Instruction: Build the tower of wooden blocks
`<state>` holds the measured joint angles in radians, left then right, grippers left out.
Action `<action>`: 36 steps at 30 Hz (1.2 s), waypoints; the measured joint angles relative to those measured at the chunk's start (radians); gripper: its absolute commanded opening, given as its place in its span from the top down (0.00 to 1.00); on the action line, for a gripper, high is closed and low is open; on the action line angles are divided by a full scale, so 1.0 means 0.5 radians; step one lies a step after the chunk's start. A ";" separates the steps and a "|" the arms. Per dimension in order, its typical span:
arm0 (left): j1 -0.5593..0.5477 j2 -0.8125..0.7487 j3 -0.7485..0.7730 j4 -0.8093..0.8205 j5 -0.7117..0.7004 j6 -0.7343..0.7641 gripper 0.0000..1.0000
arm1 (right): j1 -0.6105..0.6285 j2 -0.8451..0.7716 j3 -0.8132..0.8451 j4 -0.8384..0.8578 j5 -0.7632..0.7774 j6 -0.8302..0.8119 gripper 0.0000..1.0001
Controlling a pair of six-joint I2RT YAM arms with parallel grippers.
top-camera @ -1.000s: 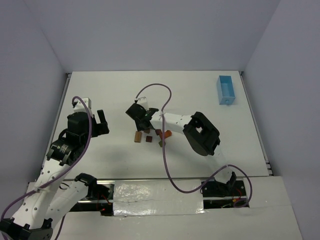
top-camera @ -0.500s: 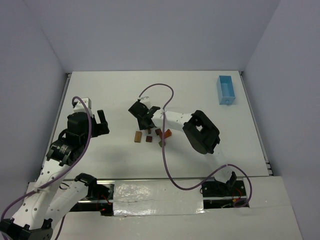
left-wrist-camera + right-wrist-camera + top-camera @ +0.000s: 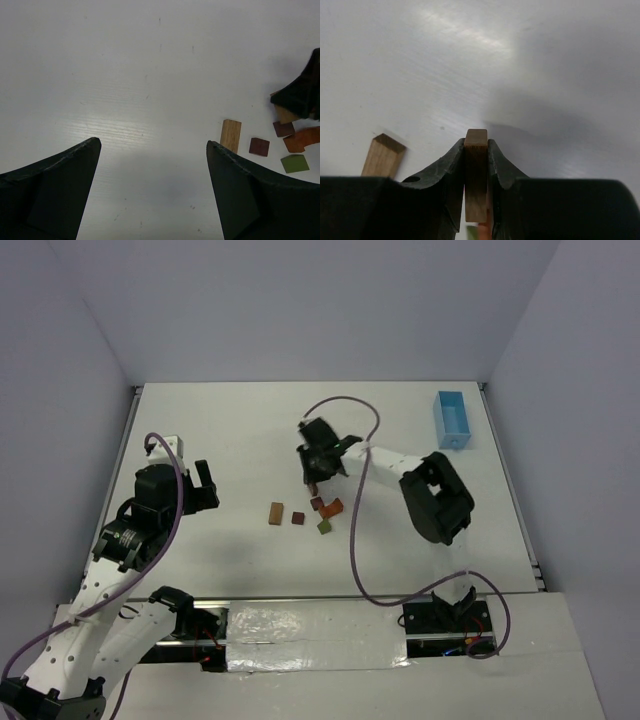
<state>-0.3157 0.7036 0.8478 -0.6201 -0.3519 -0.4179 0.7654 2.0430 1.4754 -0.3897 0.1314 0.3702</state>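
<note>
High overhead view of whole desk (image 3: 200,420); two close, low wrist views; scattered blocks (image 3: 298,518) common to overhead and left.

5 small wooden blocks (image 3: 297,518) lie scattered flat, a 6th tan block (image 3: 476,175) clamped between fingers (image 3: 451,172).

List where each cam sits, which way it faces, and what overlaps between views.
Top external: above and behind the bases, looking down on the table; both arms show, with left gripper and right gripper.
Left wrist: on the left arm, looking down across the table toward the loose blocks; its own fingers, spread open, frame the view.
Right wrist: on the right arm, looking along its own fingers, which are shut on the held tan block.
Shared: the lying tan block shows in all three.
</note>
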 measured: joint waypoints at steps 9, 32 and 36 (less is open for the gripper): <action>0.000 -0.006 0.000 0.001 0.019 0.001 0.01 | -1.064 0.099 0.166 -0.011 -1.336 -0.445 0.72; 0.000 -0.032 0.000 0.014 0.043 0.003 0.01 | -1.121 -0.172 -0.054 -0.105 -0.966 -0.660 0.45; 0.000 -0.033 0.000 0.015 0.050 0.003 0.00 | -0.922 -0.320 -0.116 -0.073 -0.817 -0.671 0.52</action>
<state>-0.3157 0.6872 0.8478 -0.6125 -0.3267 -0.4164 0.3042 1.8832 1.4174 -0.4263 -0.2771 0.0349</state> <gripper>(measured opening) 0.995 0.498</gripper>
